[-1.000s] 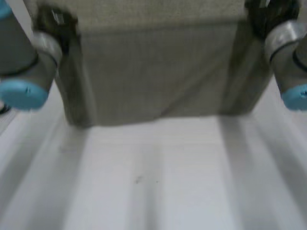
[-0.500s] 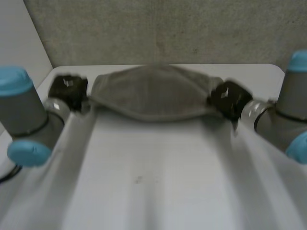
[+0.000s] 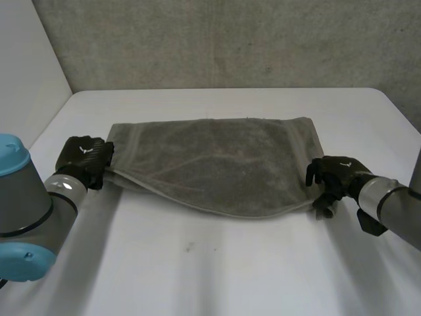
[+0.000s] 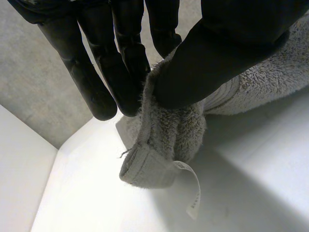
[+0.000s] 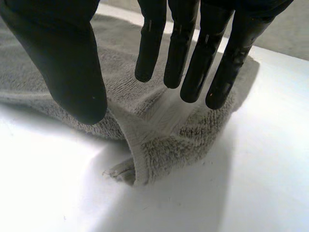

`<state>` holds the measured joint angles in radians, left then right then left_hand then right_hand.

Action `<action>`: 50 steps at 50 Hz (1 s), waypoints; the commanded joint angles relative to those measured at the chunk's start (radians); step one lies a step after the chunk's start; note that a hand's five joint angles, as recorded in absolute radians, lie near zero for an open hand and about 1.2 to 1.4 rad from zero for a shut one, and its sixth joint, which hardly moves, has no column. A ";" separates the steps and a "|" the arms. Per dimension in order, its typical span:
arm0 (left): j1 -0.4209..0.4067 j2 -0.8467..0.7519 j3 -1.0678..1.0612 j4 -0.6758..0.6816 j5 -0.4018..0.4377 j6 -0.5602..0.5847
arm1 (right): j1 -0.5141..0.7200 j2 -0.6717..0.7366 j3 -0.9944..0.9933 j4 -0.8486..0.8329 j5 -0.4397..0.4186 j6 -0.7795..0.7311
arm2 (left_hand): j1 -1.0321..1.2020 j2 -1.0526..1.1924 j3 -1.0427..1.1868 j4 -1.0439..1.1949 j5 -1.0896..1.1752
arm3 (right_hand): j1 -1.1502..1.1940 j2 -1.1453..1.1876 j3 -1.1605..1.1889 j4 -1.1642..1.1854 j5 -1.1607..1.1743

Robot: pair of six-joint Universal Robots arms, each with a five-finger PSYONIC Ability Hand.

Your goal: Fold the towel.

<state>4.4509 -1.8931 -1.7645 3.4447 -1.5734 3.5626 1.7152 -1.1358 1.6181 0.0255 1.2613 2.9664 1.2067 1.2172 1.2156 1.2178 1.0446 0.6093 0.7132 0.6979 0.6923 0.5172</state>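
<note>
Towel [image 3: 217,171] lies spread out, not yet folded, on the table [image 3: 217,270]. Left hand [image 3: 82,158] at the towel's left end, thumb and fingers pinching that corner. Right hand [image 3: 332,172] at the towel's right corner, fingers [image 5: 181,53] straight, thumb spread, gripping nothing. White tag [image 4: 193,193] hangs off the pinched corner, print unreadable.
</note>
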 commanded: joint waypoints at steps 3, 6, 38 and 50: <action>0.008 0.006 -0.010 0.005 -0.001 -0.001 | -0.009 -0.032 0.175 -0.162 0.013 0.040 | 0.190 0.179 0.181 0.178 0.177 | 0.101 -0.003 0.012 0.018 0.019; 0.015 0.006 -0.012 0.010 -0.001 -0.001 | -0.009 -0.027 0.192 -0.183 0.023 0.043 | 0.190 0.179 0.181 0.178 0.177 | 0.092 -0.012 0.004 0.009 0.010; 0.044 0.000 -0.001 0.010 0.003 -0.001 | -0.039 0.019 0.157 -0.289 0.141 0.063 | 0.190 0.179 0.181 0.178 0.177 | 0.786 0.682 0.697 0.703 0.703; 0.022 0.086 -0.030 -0.097 0.004 0.022 | -0.037 -0.090 0.047 -0.049 -0.009 -0.064 | 0.190 0.179 0.181 0.178 0.177 | 0.787 0.683 0.698 0.704 0.705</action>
<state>4.4788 -1.8768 -1.7750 3.4340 -1.5708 3.5650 1.6810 -1.1424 1.7353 -0.2234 1.3357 3.0168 1.2067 1.2172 1.2156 1.2179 1.0446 0.9700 1.1786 1.1836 1.1911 0.9713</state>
